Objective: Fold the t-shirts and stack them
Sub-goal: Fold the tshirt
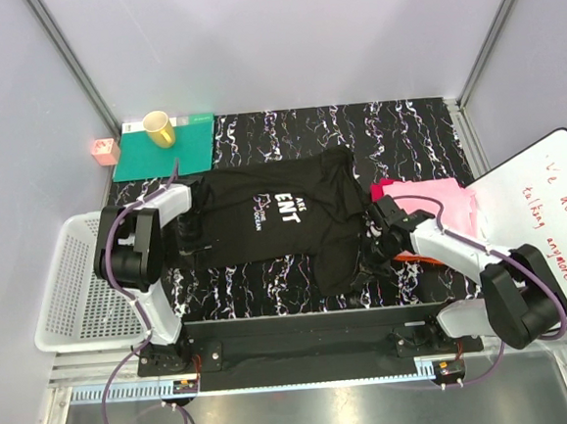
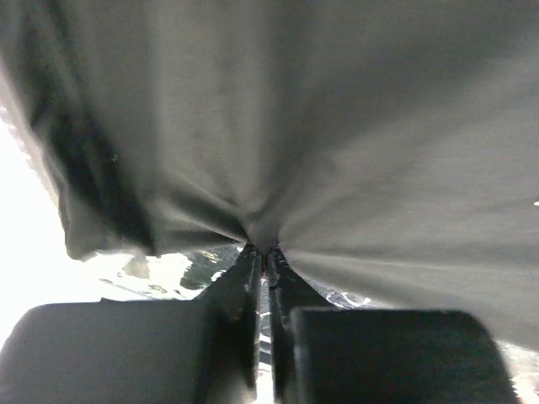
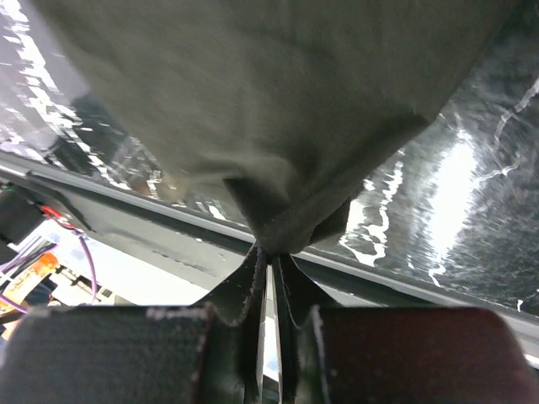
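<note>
A black t-shirt (image 1: 274, 218) with white chest lettering lies spread on the marbled table, partly lifted at both sides. My left gripper (image 1: 186, 202) is shut on its left edge; the left wrist view shows dark cloth (image 2: 278, 135) puckered into the closed tips (image 2: 264, 252). On the right, my right gripper (image 1: 380, 216) is shut on the shirt's right edge, and a bunch of dark cloth (image 3: 278, 126) hangs from its closed tips (image 3: 271, 251). A folded pink t-shirt (image 1: 440, 205) lies just behind the right arm, with a strip of red cloth (image 1: 384, 185) showing at its left.
A green mat (image 1: 166, 154) with a yellow cup (image 1: 159, 129) sits at the back left, a small pink block (image 1: 105, 150) beside it. A white basket (image 1: 73, 287) stands at the left edge. A whiteboard (image 1: 545, 221) lies at the right. The table's front rail (image 3: 168, 210) shows under the right gripper.
</note>
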Available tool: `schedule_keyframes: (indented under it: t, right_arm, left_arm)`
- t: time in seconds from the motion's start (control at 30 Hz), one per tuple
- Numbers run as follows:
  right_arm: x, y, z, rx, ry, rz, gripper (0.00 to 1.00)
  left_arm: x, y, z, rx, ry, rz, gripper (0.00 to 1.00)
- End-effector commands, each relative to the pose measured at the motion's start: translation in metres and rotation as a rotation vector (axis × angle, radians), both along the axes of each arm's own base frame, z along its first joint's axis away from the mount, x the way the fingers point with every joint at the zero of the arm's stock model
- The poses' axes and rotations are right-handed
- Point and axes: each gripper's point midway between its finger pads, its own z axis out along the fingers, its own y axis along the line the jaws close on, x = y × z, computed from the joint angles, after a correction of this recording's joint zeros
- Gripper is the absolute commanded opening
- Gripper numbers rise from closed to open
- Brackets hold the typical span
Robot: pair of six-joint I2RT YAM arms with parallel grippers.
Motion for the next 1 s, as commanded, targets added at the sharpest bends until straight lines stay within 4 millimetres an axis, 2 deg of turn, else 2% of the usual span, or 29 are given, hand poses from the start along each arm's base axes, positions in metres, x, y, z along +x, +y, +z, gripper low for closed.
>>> schedule_keyframes:
  t: [0.0,0.27,0.47,0.57,0.63,0.67,0.73,0.77,0.83,0.87,0.9,0.93,0.97]
  right_arm:
    - [0.022,0.008,0.022,0.008,-0.097,0.03,0.11]
    - [0.043,-0.001,0.04,-0.071,-0.183,0.037,0.09]
    - [0.062,0.001,0.055,-0.09,-0.241,0.052,0.08]
    - [0.082,0.001,0.076,-0.112,-0.315,0.056,0.08]
    - [0.091,-0.001,0.084,-0.135,-0.35,0.061,0.07]
    - [0.102,-0.003,0.092,-0.157,-0.386,0.067,0.07]
    - [0.116,-0.008,0.096,-0.201,-0.415,0.081,0.07]
    - [0.127,-0.006,0.107,-0.201,-0.45,0.081,0.07]
    - [0.14,-0.007,0.106,-0.229,-0.461,0.099,0.07]
    - [0.152,-0.008,0.112,-0.232,-0.484,0.091,0.07]
    - [0.158,-0.008,0.112,-0.239,-0.487,0.095,0.07]
    - [0.166,-0.008,0.104,-0.253,-0.47,0.109,0.07]
    - [0.176,-0.01,0.109,-0.253,-0.484,0.101,0.07]
  left_arm:
    - [0.017,0.009,-0.01,0.04,-0.039,-0.007,0.0]
    - [0.036,0.0,0.023,-0.019,-0.154,-0.038,0.0]
    - [0.055,-0.001,0.042,-0.021,-0.197,-0.052,0.0]
    - [0.074,0.001,0.068,0.002,-0.25,-0.05,0.0]
    - [0.082,0.003,0.077,0.021,-0.268,-0.044,0.0]
    - [0.091,0.005,0.088,0.038,-0.289,-0.042,0.0]
    - [0.099,0.006,0.091,0.053,-0.288,-0.042,0.0]
    - [0.11,0.007,0.101,0.063,-0.314,-0.042,0.0]
    - [0.119,0.007,0.101,0.069,-0.31,-0.042,0.0]
    - [0.128,0.007,0.104,0.073,-0.316,-0.042,0.0]
    - [0.133,0.006,0.105,0.075,-0.318,-0.043,0.0]
    - [0.138,0.007,0.106,0.077,-0.319,-0.041,0.0]
    - [0.147,0.008,0.109,0.091,-0.322,-0.041,0.0]
